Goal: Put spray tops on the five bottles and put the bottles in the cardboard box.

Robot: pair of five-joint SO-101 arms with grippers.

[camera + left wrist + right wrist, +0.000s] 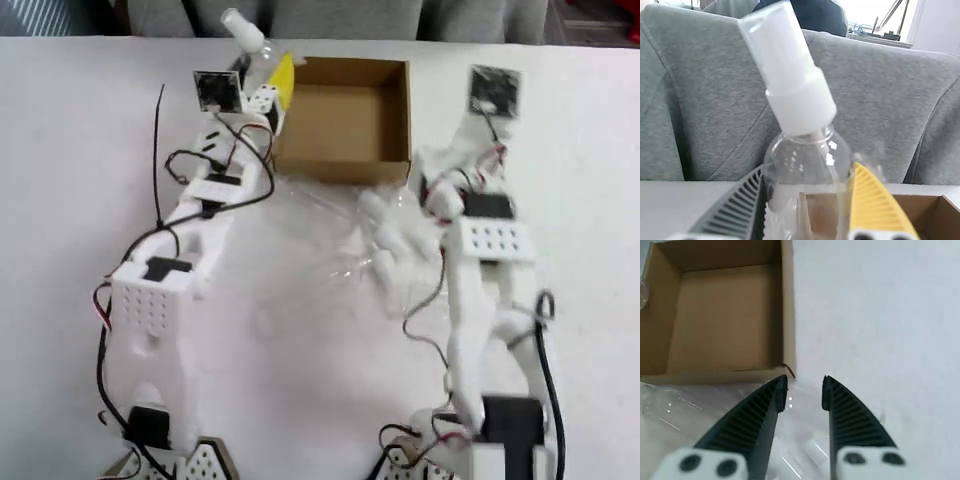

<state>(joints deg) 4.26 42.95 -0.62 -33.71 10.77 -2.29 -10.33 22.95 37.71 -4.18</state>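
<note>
Nearest, on the white desk between the two arms, lies a loose cluster of clear bottles with white pieces among them; how many cannot be told. The right end effector hangs just over the far edge of this cluster, its two dark fingers apart and holding nothing, close to the near right corner of the cardboard box. The box sits open-topped on the desk, just beyond the cluster.

At the box's far left corner, the left end effector is clamped on one clear bottle, with a grey finger on one side and a yellow finger on the other. A white spray top sits on the bottle's neck, and the bottle leans away from the box. Beyond the desk stands a grey sofa.
</note>
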